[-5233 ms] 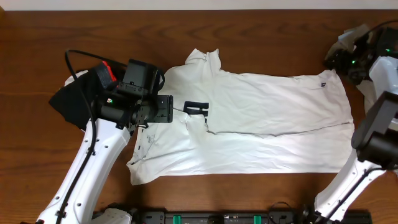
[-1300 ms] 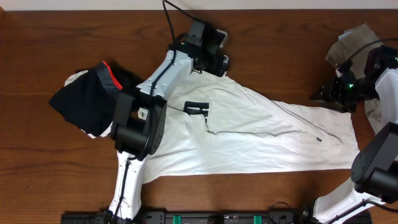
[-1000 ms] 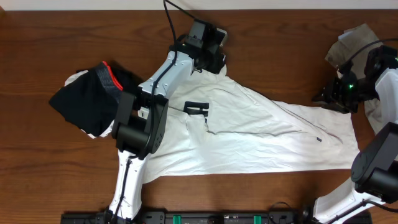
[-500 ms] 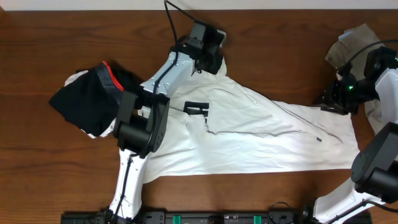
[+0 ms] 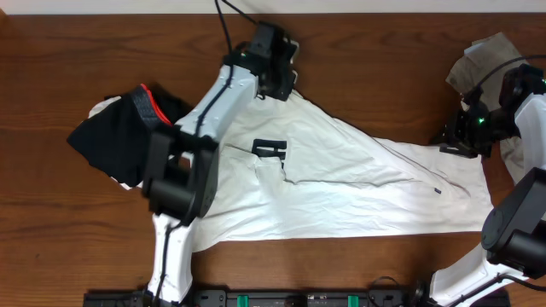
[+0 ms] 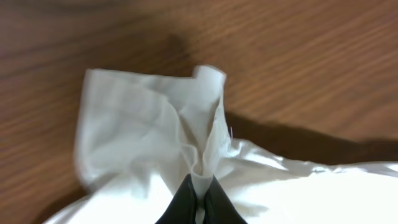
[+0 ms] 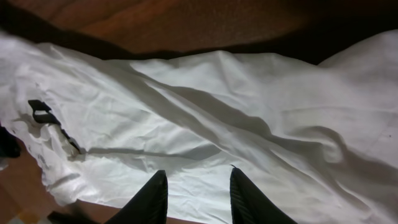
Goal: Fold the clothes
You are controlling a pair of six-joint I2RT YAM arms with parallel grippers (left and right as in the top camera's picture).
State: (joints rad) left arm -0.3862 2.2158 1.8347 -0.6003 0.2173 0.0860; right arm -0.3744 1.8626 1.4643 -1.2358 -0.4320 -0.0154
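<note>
T-shirt (image 5: 358, 188): white all over
lettering (image 5: 270, 149) on it: dark, blocky
second garment (image 5: 107, 141): black, with a grey waistband (image 5: 146, 103) edged in red
third garment (image 5: 478, 61): khaki-grey, kinda washed out
worktop (image 5: 43, 243): warm brown wood grain

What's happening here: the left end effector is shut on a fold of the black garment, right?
No: the left end effector is shut on a fold of the white T-shirt, not the black garment; the left wrist view shows it.
</note>
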